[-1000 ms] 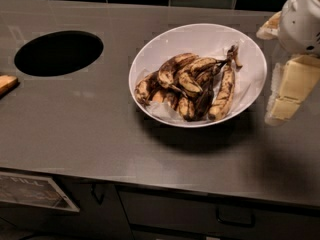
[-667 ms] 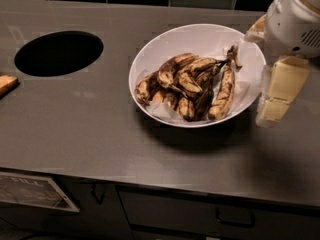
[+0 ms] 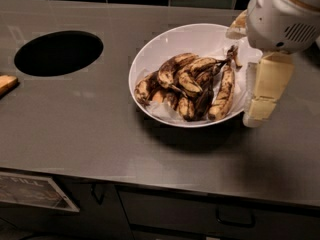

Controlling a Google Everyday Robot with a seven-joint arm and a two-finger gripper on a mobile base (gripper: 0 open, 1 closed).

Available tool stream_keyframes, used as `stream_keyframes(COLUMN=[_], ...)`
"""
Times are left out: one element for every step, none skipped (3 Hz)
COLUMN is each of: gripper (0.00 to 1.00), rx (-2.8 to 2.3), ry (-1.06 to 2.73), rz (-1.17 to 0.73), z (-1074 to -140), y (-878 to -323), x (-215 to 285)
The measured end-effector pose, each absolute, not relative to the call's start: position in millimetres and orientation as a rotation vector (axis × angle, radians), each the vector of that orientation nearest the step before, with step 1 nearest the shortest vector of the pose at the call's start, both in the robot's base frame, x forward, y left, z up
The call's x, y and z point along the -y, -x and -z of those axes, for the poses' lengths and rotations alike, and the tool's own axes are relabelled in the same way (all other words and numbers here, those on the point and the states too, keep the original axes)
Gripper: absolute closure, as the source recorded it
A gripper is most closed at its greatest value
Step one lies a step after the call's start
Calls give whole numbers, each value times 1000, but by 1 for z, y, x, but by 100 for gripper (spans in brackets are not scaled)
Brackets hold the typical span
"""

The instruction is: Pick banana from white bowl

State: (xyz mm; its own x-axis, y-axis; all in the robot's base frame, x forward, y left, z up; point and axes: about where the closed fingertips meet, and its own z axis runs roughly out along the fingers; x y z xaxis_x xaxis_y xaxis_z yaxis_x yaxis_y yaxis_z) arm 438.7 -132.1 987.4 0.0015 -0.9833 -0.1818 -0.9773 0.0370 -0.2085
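A wide white bowl sits on the grey countertop, right of centre, and holds several overripe bananas. The darkest, almost black banana lies low in the pile among yellower brown-spotted ones. My gripper hangs at the bowl's right rim, open and empty. Its long cream finger points down just outside the rim, and the other finger is over the bowl's far right edge. It touches no banana.
A dark round hole is cut in the countertop at the left. A brown-orange object pokes in at the left edge. Black wall tiles run along the back. Cabinet drawers sit below the front edge.
My gripper has moved left, from beside the bowl to its right rim. The bowl and bananas have not moved.
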Motion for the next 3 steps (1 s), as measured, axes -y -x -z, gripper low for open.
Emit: stream_keyframes(gripper=[0, 0, 0], rx=[-2029, -1978, -1957], ry=[2015, 1988, 1926], rz=[27, -36, -99], z=[-988, -988, -984], y=[-438, -438, -438], x=[129, 129, 136])
